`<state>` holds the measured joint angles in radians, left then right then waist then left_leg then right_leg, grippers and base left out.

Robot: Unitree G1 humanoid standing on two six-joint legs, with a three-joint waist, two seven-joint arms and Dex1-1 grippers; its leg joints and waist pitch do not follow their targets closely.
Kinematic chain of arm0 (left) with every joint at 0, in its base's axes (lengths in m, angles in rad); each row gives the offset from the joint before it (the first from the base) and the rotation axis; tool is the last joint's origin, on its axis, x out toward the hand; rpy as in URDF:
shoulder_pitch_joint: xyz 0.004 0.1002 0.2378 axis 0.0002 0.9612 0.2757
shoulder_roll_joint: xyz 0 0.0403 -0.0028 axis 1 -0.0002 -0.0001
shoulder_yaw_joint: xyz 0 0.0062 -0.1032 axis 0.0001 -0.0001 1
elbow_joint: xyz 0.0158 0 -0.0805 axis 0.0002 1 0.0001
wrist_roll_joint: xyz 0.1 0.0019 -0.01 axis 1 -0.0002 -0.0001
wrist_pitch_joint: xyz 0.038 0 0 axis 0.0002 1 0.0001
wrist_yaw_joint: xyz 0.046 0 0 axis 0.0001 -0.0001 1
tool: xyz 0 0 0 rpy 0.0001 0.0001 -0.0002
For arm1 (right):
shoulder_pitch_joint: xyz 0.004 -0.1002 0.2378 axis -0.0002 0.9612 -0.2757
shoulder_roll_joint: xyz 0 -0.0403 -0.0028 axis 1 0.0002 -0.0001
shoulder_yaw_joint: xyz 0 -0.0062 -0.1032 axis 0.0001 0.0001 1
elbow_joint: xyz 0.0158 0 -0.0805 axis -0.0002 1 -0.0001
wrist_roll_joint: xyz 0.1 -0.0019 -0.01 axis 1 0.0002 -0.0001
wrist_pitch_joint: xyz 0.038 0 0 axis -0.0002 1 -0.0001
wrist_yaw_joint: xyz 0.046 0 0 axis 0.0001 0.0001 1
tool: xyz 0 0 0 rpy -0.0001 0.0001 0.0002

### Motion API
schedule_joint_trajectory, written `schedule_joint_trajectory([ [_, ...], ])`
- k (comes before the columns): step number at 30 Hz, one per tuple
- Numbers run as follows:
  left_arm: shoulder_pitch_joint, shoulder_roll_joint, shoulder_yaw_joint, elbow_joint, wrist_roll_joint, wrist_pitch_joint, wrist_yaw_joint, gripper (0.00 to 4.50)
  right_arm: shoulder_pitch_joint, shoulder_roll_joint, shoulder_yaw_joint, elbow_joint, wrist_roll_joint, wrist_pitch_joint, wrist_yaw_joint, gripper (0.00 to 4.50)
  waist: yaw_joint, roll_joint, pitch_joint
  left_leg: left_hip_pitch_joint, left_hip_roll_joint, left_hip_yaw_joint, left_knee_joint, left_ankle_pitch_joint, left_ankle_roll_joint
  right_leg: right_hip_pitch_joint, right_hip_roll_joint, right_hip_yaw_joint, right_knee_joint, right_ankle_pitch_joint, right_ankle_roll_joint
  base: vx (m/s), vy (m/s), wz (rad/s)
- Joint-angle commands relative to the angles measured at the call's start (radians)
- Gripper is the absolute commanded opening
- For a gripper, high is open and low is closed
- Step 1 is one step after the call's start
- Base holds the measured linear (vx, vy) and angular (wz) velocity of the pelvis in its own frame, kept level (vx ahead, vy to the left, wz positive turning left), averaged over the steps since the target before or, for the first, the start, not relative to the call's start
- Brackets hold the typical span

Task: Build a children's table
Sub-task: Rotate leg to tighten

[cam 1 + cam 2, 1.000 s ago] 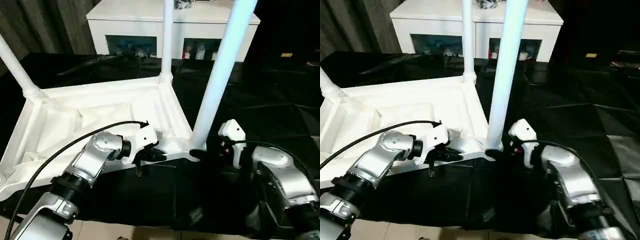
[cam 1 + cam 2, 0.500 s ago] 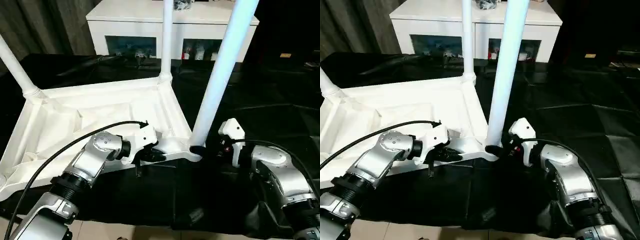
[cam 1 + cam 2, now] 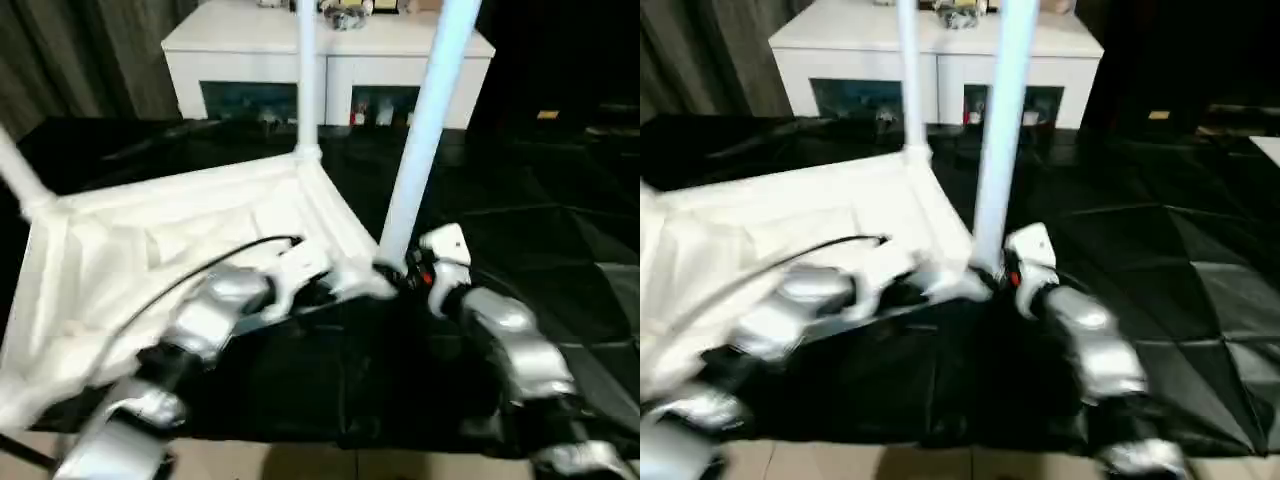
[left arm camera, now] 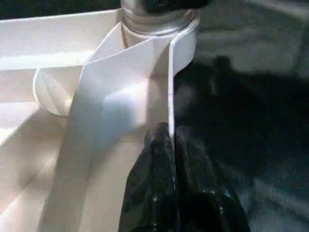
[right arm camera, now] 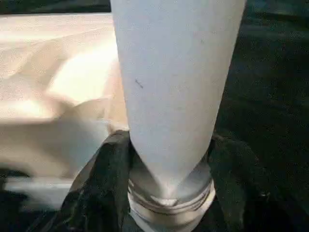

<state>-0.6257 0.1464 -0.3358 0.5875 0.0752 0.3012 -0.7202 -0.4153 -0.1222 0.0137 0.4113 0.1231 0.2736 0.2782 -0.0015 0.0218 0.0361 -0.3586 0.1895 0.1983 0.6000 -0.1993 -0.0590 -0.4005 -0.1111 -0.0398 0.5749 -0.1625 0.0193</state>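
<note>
Right wrist view: leg (image 5: pixel 169 96) in corner socket (image 5: pixel 169 205)

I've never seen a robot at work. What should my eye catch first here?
A white plastic table lies upside down on black sheeting, its long legs pointing up. At its near corner the right gripper clasps the base of one leg, where it enters the corner socket, while the left gripper pinches the table's thin edge beside that socket. Behind stands a low white cabinet with dark glass openings.
</note>
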Motion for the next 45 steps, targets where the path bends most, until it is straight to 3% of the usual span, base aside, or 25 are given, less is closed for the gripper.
schedule_joint_trajectory([
  [1, -0.054, -0.069, 0.036, 0.037, 0.005, 0.016, 0.145, 0.00, -0.009, 0.068, -0.059, 0.104, 0.011, 0.068, -0.188, 2.04, -0.010, -0.003, -0.046, 0.018, 0.018, -0.024, -0.091, -0.437, -0.031, 0.007, -0.017, 0.010, -0.092, -0.517, -0.126, 0.000, 0.000, 0.00],
  [3, -0.086, -0.111, 0.047, 0.083, 0.017, 0.002, 0.209, 0.00, -0.046, 0.113, -0.082, 0.153, 0.011, 0.034, -0.271, 2.03, -0.009, -0.006, -0.049, 0.019, 0.015, -0.025, -0.090, -0.440, -0.028, 0.008, -0.016, 0.006, -0.096, -0.524, -0.116, 0.000, 0.000, 0.00],
  [6, -0.107, -0.118, 0.045, 0.114, 0.033, -0.033, 0.234, 0.00, -0.071, 0.132, -0.069, 0.168, 0.013, 0.018, -0.248, 2.02, -0.005, -0.003, -0.052, 0.013, 0.017, -0.024, -0.091, -0.429, -0.013, 0.011, -0.017, 0.006, -0.097, -0.480, -0.109, 0.000, 0.000, 0.00],
  [10, -0.106, -0.092, 0.031, 0.111, 0.050, -0.068, 0.216, 0.00, -0.046, 0.109, 0.007, 0.097, -0.022, -0.048, -0.106, 2.02, 0.001, -0.002, -0.055, 0.000, 0.020, -0.022, -0.093, -0.366, 0.002, 0.022, -0.017, 0.010, -0.082, -0.364, -0.144, 0.000, 0.000, 0.00],
  [11, -0.102, -0.083, 0.025, 0.105, 0.055, -0.078, 0.208, 0.00, -0.037, 0.099, 0.022, 0.075, -0.035, -0.071, -0.092, 2.57, 0.004, -0.005, -0.055, 0.001, 0.021, -0.019, -0.091, -0.351, 0.008, 0.022, -0.017, 0.012, -0.080, -0.332, -0.157, 0.000, 0.000, 0.00],
  [14, -0.083, -0.058, 0.018, 0.078, 0.060, -0.082, 0.181, 0.00, -0.021, 0.062, 0.038, 0.018, -0.060, -0.092, -0.095, 2.76, 0.009, -0.005, -0.056, -0.005, 0.020, -0.017, -0.089, -0.313, 0.030, 0.029, -0.019, 0.015, -0.073, -0.307, -0.175, 0.000, 0.000, 0.00],
  [15, -0.069, -0.041, 0.014, 0.054, 0.061, -0.079, 0.162, 0.00, -0.014, 0.038, 0.035, -0.009, -0.062, -0.087, -0.095, 2.90, 0.002, -0.004, -0.058, -0.020, 0.020, -0.022, -0.091, -0.274, 0.034, 0.042, -0.022, 0.013, -0.065, -0.279, -0.174, 0.000, 0.000, 0.00],
  [16, -0.069, -0.041, 0.014, 0.054, 0.061, -0.079, 0.162, 0.00, -0.014, 0.038, 0.035, -0.009, -0.062, -0.087, -0.095, 3.05, 0.001, -0.006, -0.059, -0.024, 0.022, -0.025, -0.091, -0.250, 0.033, 0.048, -0.022, 0.010, -0.061, -0.261, -0.173, 0.000, 0.000, 0.00],
  [17, -0.048, -0.017, 0.013, 0.015, 0.064, -0.074, 0.146, 0.00, 0.002, -0.005, 0.034, -0.066, -0.051, -0.048, -0.046, 3.05, -0.002, -0.003, -0.061, -0.021, 0.022, -0.022, -0.087, -0.232, 0.039, 0.041, -0.022, 0.010, -0.060, -0.241, -0.184, 0.000, 0.000, 0.00],
  [18, -0.035, -0.004, 0.016, -0.008, 0.063, -0.073, 0.141, 0.00, 0.017, -0.033, 0.033, -0.109, -0.041, -0.019, -0.010, 3.13, 0.004, -0.004, -0.068, -0.013, 0.025, -0.020, -0.078, -0.196, 0.056, 0.042, -0.022, 0.013, -0.054, -0.171, -0.208, 0.061, -0.010, 0.01],
  [19, -0.030, 0.000, 0.018, -0.015, 0.063, -0.073, 0.139, 0.00, 0.021, -0.041, 0.032, -0.123, -0.038, -0.010, 0.001, 3.22, 0.008, -0.004, -0.070, -0.014, 0.026, -0.018, -0.071, -0.123, 0.086, 0.042, -0.018, 0.015, -0.041, -0.057, -0.238, 0.000, 0.000, 0.00],
  [21, -0.005, 0.024, 0.018, -0.053, 0.058, -0.067, 0.115, 0.00, 0.047, -0.091, 0.035, -0.186, -0.021, 0.028, 0.073, 3.22, 0.011, -0.002, -0.071, -0.020, 0.022, -0.016, -0.066, -0.062, 0.123, 0.049, -0.015, 0.012, -0.030, 0.030, -0.264, 0.035, 0.001, 0.01],
  [23, 0.052, 0.078, -0.006, -0.125, 0.038, -0.075, 0.022, 0.00, 0.099, -0.195, 0.048, -0.282, 0.029, 0.056, 0.241, 3.22, 0.015, 0.003, -0.071, -0.014, 0.023, -0.014, -0.061, -0.047, 0.149, 0.047, -0.015, 0.012, -0.030, 0.064, -0.283, 0.032, 0.005, -0.02],
  [25, 0.070, 0.099, -0.019, -0.147, 0.029, -0.090, -0.021, 0.00, 0.116, -0.231, 0.057, -0.305, 0.043, 0.053, 0.295, 3.22, 0.018, 0.003, -0.069, -0.014, 0.027, -0.012, -0.060, -0.056, 0.169, 0.046, -0.017, 0.014, -0.027, 0.074, -0.304, 0.028, 0.001, 0.00],
  [27, 0.130, 0.165, -0.059, -0.237, -0.035, -0.152, -0.211, 0.00, 0.170, -0.345, 0.107, -0.363, 0.087, 0.029, 0.489, 3.22, 0.020, 0.005, -0.067, -0.011, 0.031, -0.013, -0.064, -0.096, 0.163, 0.046, -0.019, 0.013, -0.031, 0.021, -0.308, 0.000, 0.000, 0.00],
  [29, 0.141, 0.177, -0.066, -0.258, -0.051, -0.166, -0.254, 0.00, 0.179, -0.363, 0.115, -0.376, 0.097, 0.035, 0.526, 3.22, 0.021, 0.004, -0.060, -0.008, 0.035, -0.010, -0.070, -0.150, 0.146, 0.039, -0.019, 0.016, -0.038, -0.046, -0.301, 0.000, 0.000, 0.00],
  [31, 0.161, 0.205, -0.085, -0.306, -0.082, -0.142, -0.333, 0.00, 0.192, -0.392, 0.135, -0.396, 0.111, 0.053, 0.591, 3.22, 0.024, 0.000, -0.052, 0.000, 0.038, -0.008, -0.078, -0.228, 0.107, 0.032, -0.017, 0.018, -0.049, -0.155, -0.279, 0.000, 0.000, 0.00],
  [33, 0.164, 0.214, -0.092, -0.323, -0.093, -0.116, -0.363, 0.00, 0.192, -0.402, 0.151, -0.397, 0.114, 0.065, 0.626, 3.22, 0.033, 0.003, -0.048, 0.005, 0.040, -0.008, -0.085, -0.270, 0.073, 0.030, -0.018, 0.020, -0.053, -0.231, -0.257, 0.000, 0.000, 0.00],
  [35, 0.161, 0.213, -0.092, -0.323, -0.095, -0.117, -0.370, 0.00, 0.186, -0.401, 0.162, -0.383, 0.104, 0.056, 0.634, 3.22, 0.036, 0.005, -0.045, 0.017, 0.039, -0.006, -0.087, -0.319, 0.037, 0.019, -0.017, 0.023, -0.060, -0.286, -0.237, 0.000, 0.000, 0.00],
  [36, 0.159, 0.212, -0.092, -0.323, -0.096, -0.118, -0.374, 0.00, 0.181, -0.400, 0.168, -0.373, 0.097, 0.049, 0.637, 3.22, 0.035, 0.002, -0.044, 0.016, 0.037, -0.007, -0.090, -0.338, 0.022, 0.020, -0.017, 0.024, -0.063, -0.308, -0.225, 0.000, 0.000, 0.00],
  [39, 0.134, 0.215, -0.083, -0.296, -0.084, -0.134, -0.380, 0.00, 0.150, -0.399, 0.210, -0.294, 0.038, 0.005, 0.632, 3.22, 0.034, 0.000, -0.048, 0.008, 0.035, -0.011, -0.090, -0.317, 0.011, 0.026, -0.020, 0.024, -0.061, -0.302, -0.207, 0.000, 0.000, 0.00],
  [45, 0.123, 0.221, -0.075, -0.276, -0.077, -0.147, -0.383, 0.00, 0.134, -0.383, 0.209, -0.248, 0.020, -0.016, 0.621, 3.22, 0.034, 0.001, -0.053, 0.003, 0.032, -0.011, -0.085, -0.268, 0.026, 0.031, -0.021, 0.024, -0.056, -0.251, -0.214, 0.000, 0.000, 0.00],
])
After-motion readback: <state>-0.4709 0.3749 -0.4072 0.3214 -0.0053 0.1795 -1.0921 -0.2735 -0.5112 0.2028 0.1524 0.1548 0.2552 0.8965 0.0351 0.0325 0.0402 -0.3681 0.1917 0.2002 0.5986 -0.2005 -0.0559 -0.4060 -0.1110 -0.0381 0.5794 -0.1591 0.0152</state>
